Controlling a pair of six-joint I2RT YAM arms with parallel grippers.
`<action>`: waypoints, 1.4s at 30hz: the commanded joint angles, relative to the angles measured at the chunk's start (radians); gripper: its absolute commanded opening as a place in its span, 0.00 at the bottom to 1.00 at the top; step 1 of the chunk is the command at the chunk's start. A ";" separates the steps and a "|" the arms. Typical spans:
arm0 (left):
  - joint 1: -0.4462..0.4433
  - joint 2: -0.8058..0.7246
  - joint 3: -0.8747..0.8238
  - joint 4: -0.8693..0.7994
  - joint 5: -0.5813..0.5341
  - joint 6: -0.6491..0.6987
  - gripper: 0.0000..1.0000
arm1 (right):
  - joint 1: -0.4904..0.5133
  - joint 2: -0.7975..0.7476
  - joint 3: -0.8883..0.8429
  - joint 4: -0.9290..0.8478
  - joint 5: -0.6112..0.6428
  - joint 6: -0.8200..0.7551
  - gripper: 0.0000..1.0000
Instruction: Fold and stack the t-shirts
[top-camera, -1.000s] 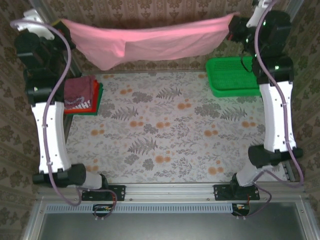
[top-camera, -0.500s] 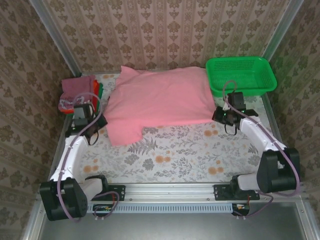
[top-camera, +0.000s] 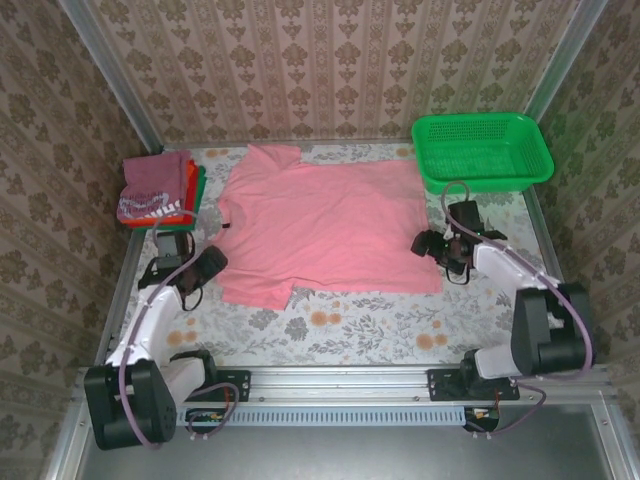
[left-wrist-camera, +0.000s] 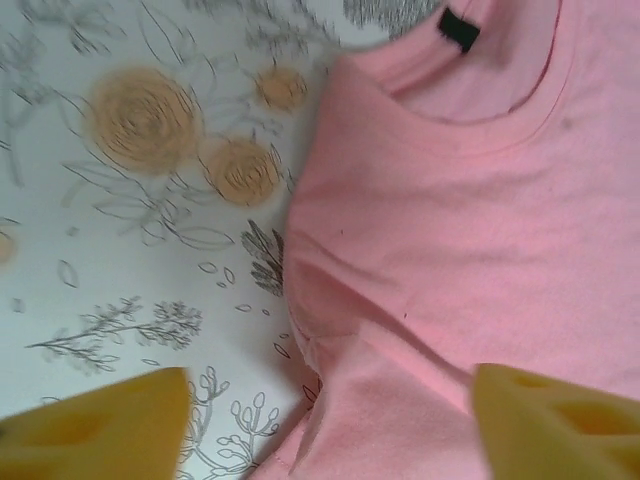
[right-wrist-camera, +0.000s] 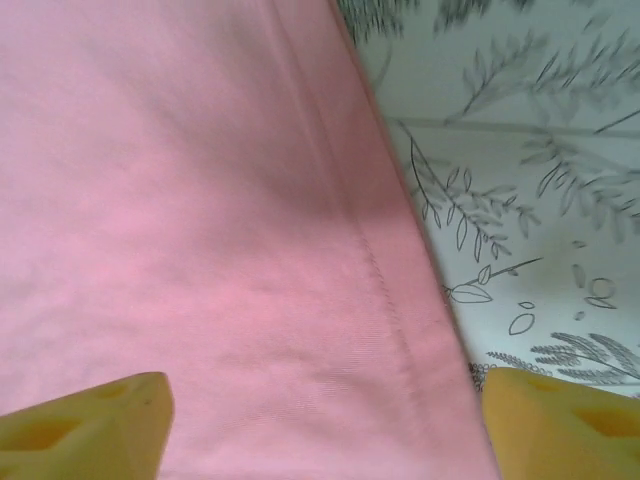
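Salmon-pink t-shirt (top-camera: 330, 225), spread flat between two empty hands.
Left hand (top-camera: 205, 265), jaws spread, straddles the collar (left-wrist-camera: 470, 110) edge; right hand (top-camera: 432, 245), jaws spread, sits over the hem (right-wrist-camera: 390, 270). The shirt lies mid-tabletop (top-camera: 350, 330), long axis left to right, sleeves pointing far and near. Stack of folded t-shirts (top-camera: 160, 190) far left, nearer the left hand; green mesh basket (top-camera: 545, 160) far right. Nothing seems to obstruct a fold.

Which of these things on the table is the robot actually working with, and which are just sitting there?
Part of the job: the pink t-shirt spread flat; the pile of folded shirts at the far left.
Just lying about: the green basket at the far right; the flowered tablecloth.
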 joint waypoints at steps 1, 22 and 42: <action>-0.064 0.012 0.111 -0.015 -0.110 0.040 0.98 | 0.056 -0.065 0.054 -0.012 0.103 -0.059 0.90; -0.190 0.797 0.466 0.394 0.043 -0.024 1.00 | 0.291 0.568 0.379 0.174 0.137 0.088 0.86; -0.208 0.320 0.250 0.153 -0.079 0.094 1.00 | 0.254 0.310 0.291 0.171 0.078 0.046 0.87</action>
